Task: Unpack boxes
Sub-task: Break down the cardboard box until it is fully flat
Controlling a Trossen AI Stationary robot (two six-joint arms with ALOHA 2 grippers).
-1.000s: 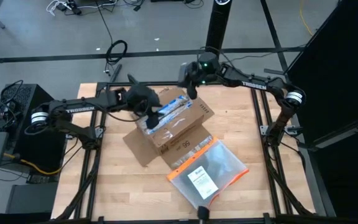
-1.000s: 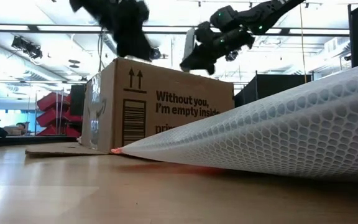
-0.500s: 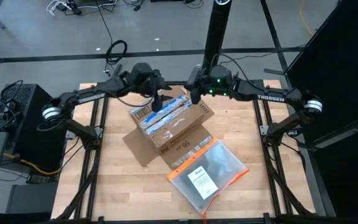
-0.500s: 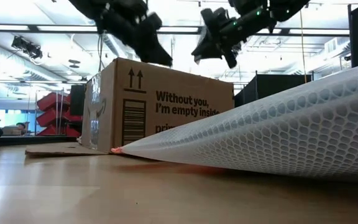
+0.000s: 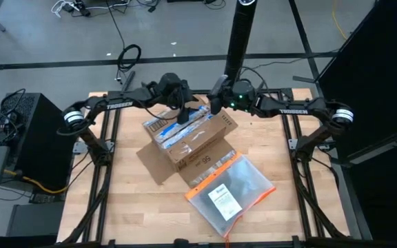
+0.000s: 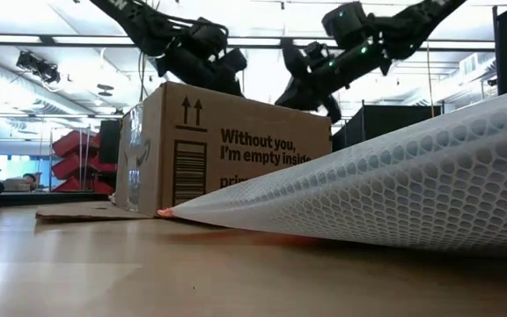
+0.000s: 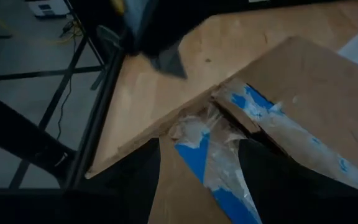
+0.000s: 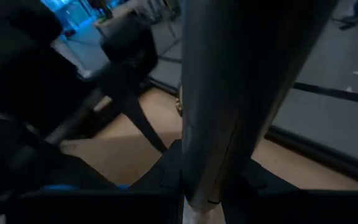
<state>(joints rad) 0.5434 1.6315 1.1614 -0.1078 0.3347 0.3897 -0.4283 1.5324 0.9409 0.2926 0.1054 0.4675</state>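
Both arms are stretched inward over the far middle of the table, wrists nearly meeting. The left gripper (image 5: 182, 112) is angled downward, its fingers (image 7: 135, 180) parted. The right gripper (image 5: 214, 109) is angled down beside it, its fingers closed nearly together.

The box (image 5: 188, 138) sits mid-desk (image 5: 129, 200). A pouch (image 5: 229, 187) lies just in front of it, touching. Both pincers, left (image 5: 182, 114) and right (image 5: 214, 109), hover over its rear edge.
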